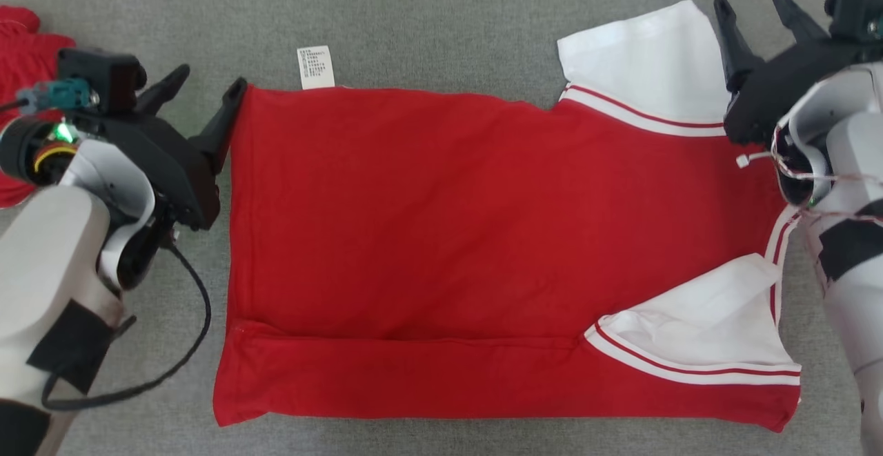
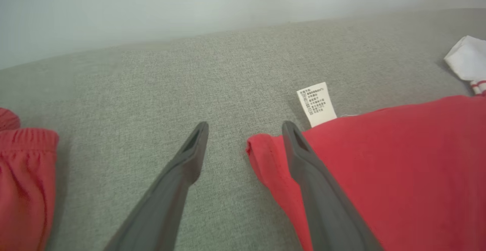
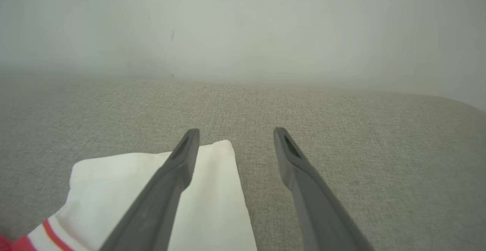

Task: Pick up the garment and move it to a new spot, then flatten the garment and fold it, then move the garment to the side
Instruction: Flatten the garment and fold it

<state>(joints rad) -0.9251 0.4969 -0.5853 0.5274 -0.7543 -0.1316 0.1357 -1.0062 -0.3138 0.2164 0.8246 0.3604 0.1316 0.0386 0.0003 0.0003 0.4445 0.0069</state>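
Note:
The garment [image 1: 448,235] is a red shirt with white sleeves, spread flat on the grey surface, its near long edge folded over. A white care label [image 1: 315,67] sticks out at its far left corner. My left gripper [image 1: 207,83] is open at that corner; in the left wrist view the left gripper [image 2: 245,129] straddles the red corner of the garment [image 2: 398,160], one finger over the cloth. My right gripper [image 1: 753,2] is open beside the far white sleeve [image 1: 648,63]; in the right wrist view the right gripper [image 3: 235,135] spans the edge of that white sleeve [image 3: 212,205]. Neither holds anything.
Another red cloth [image 1: 21,63] lies at the far left, also seen as a red cloth [image 2: 22,182] with a gathered hem. A pale wall [image 3: 243,23] rises behind the grey surface [image 1: 448,21]. A black cable [image 1: 186,345] hangs from my left arm.

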